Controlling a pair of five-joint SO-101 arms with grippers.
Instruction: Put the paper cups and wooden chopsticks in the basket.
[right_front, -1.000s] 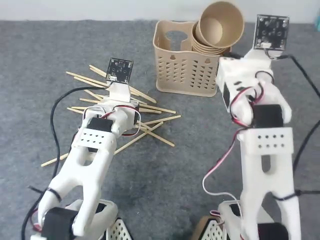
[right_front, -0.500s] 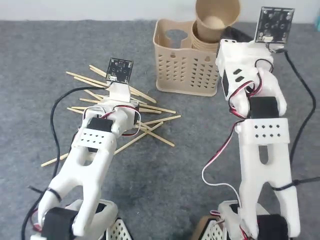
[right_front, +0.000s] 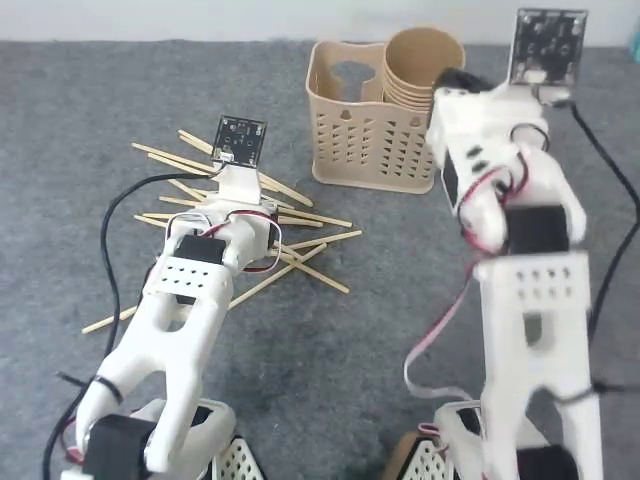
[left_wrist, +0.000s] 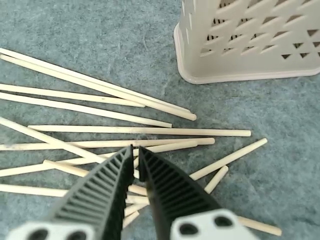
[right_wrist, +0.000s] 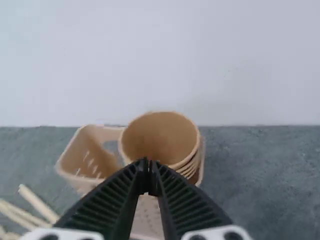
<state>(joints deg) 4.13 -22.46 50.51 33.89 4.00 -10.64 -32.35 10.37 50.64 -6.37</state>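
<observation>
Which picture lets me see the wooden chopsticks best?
The left wrist view: the chopsticks lie close up, each stick easy to tell apart. The high view shows the spread pile, but the left arm covers its middle. The right wrist view catches a few stick ends at one edge.

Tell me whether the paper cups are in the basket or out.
In. The nested paper cups stand upright, mouths up, inside one end of the basket, rising above its rim.
</observation>
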